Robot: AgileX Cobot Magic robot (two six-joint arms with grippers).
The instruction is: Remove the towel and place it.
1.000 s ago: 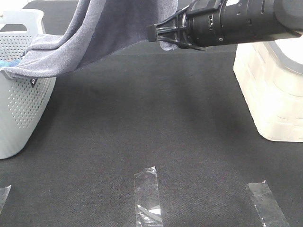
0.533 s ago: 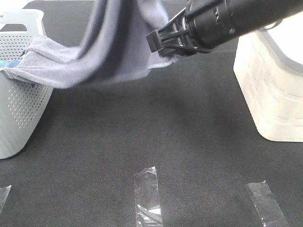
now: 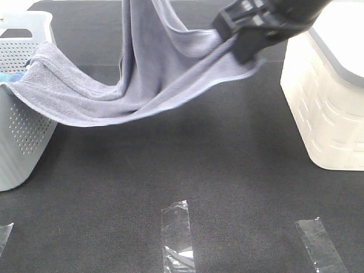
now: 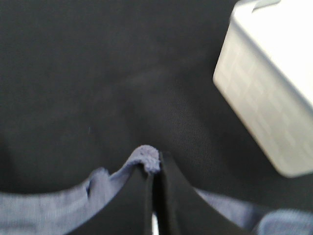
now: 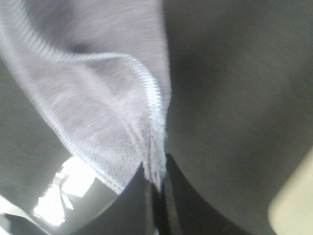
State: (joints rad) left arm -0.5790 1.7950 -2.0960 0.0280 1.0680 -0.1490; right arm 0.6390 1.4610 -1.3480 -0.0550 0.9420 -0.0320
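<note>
The greyish-purple towel [image 3: 153,74] hangs in a sagging sling above the black table. One end still lies over the rim of the grey perforated basket [image 3: 23,142] at the left. A fold rises out of the top of the exterior view, so my left gripper does not show there. In the left wrist view my left gripper [image 4: 153,169] is shut on a small tuft of the towel [image 4: 146,156]. My right gripper [image 3: 243,50] is shut on the towel's hemmed edge at the upper right; the right wrist view shows it [image 5: 157,182] pinching the towel [image 5: 98,107].
A cream-white basket [image 3: 324,114] stands at the right and also shows in the left wrist view [image 4: 274,98]. A bit of bright blue cloth [image 3: 8,75] shows inside the grey basket. Three clear tape strips [image 3: 177,233] [image 3: 318,244] lie on the front of the table.
My right gripper has moved right and up with the towel edge. The towel has been drawn further out of the grey basket and now sags lower and wider.
</note>
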